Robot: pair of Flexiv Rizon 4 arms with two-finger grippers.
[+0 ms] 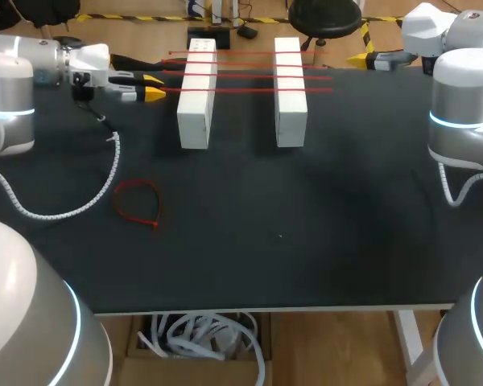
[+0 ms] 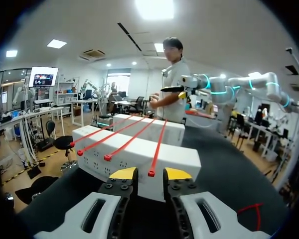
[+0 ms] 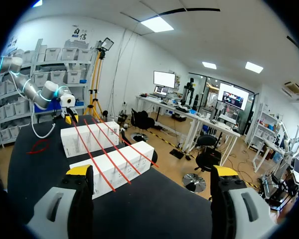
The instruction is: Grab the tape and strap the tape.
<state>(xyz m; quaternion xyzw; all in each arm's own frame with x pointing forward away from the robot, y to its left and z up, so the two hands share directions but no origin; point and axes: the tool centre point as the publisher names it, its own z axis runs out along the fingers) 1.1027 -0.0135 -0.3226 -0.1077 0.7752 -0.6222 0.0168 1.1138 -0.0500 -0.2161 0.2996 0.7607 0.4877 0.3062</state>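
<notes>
Four red tapes (image 1: 249, 76) lie side by side across two white blocks (image 1: 195, 112) near the far edge of the table (image 1: 306, 225), left of centre; left claw (image 1: 151, 92) hangs at the blocks' left side, level with the tape ends; left wrist view: fingers released, narrow gap, end of the front tape (image 2: 157, 149) sits in that gap just ahead of the yellow tips, no contact visible; right claw (image 3: 152, 172) at the far right corner, spread wide, gripping nothing, tapes well ahead of it; red loop (image 1: 137, 201) flat on the table toward the left edge, apart from both claws
</notes>
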